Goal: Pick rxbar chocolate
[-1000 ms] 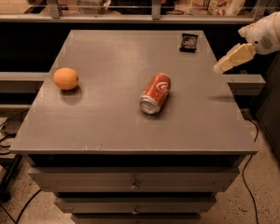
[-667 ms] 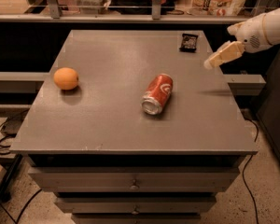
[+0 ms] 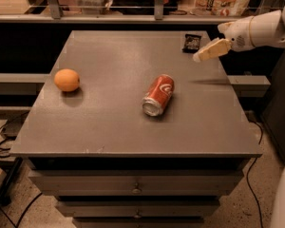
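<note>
The rxbar chocolate (image 3: 192, 42) is a small flat black wrapper with pale print, lying at the far right corner of the grey table (image 3: 109, 122). My gripper (image 3: 199, 57) reaches in from the right on a white arm. It hangs above the table, just in front of and slightly right of the bar, not touching it. Its pale fingers (image 3: 211, 50) point down and left.
A red soda can (image 3: 158, 95) lies on its side in the middle of the table. An orange fruit (image 3: 67, 80) sits at the left. Drawers are below the table top. A rail and shelves run behind the far edge. Cables lie on the floor.
My gripper has moved left and a little toward the far edge, closer to the rxbar chocolate. The can, the orange and the bar have not moved.
</note>
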You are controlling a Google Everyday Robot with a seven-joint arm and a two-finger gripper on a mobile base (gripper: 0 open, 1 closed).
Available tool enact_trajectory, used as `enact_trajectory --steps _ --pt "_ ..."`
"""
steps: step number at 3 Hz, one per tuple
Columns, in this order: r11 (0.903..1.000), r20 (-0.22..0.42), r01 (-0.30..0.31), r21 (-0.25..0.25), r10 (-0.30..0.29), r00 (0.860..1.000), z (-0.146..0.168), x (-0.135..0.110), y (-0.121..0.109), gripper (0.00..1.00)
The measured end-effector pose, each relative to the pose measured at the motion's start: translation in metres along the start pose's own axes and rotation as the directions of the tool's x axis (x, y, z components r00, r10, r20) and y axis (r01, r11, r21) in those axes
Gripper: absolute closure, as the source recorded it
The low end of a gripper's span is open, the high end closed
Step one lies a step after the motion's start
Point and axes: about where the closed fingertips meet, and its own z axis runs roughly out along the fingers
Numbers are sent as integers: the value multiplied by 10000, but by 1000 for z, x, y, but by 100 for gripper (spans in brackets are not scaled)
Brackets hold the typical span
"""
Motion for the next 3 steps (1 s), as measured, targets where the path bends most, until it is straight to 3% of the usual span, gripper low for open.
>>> enact_trajectory --steps 1,3 --pt "9940 792 -1071 210 1052 9913 23 8 -19 0" --pt "9761 1367 -2100 562 2009 9700 66 10 -41 0"
